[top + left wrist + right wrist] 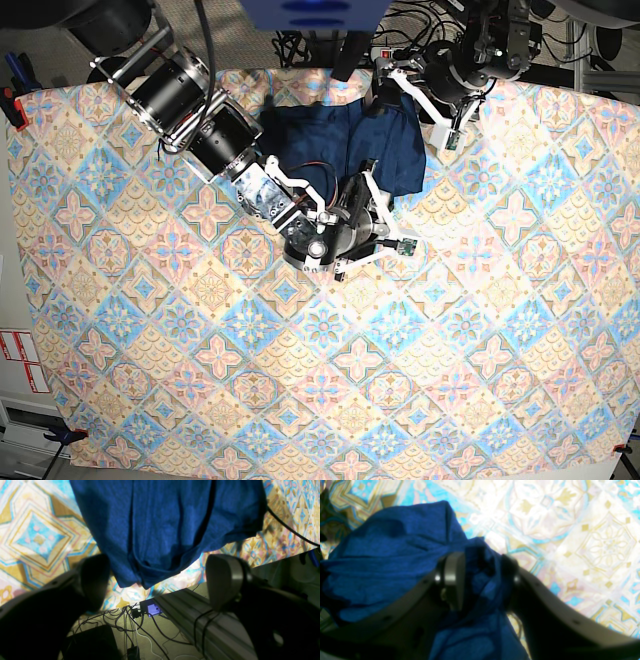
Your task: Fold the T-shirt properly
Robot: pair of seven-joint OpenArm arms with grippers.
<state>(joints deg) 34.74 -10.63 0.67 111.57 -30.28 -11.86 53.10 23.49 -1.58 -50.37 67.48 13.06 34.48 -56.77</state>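
Nothing sits between the jaws of our right claw: a bunched fold of the dark navy-blue knit T-shirt lies below the gap there in the right wrist view, so we judge that claw to be still part open above the shirt. Our left claw stands wide open with nothing between its jaws, hovering just off the shirt's near edge, by the rim of the worktop.

The shirt lies crumpled near the far edge of the worktop, on the pastel patterned tablecloth, between our two arms in the base view. It is heaped, not flat, with deep creases down its middle.

We judge the step in hand to be spreading the shirt before any fold. To do it well, we should bring the left claw down on the hanging edge in front of it and take a single layer, not the whole bundle. Once the right claw has gripped the shirt too, both claws should pull apart evenly, low over the cloth, so the shirt slides flat without dragging the tablecloth along. The fold below the right claw looks thick, so it may have several layers.
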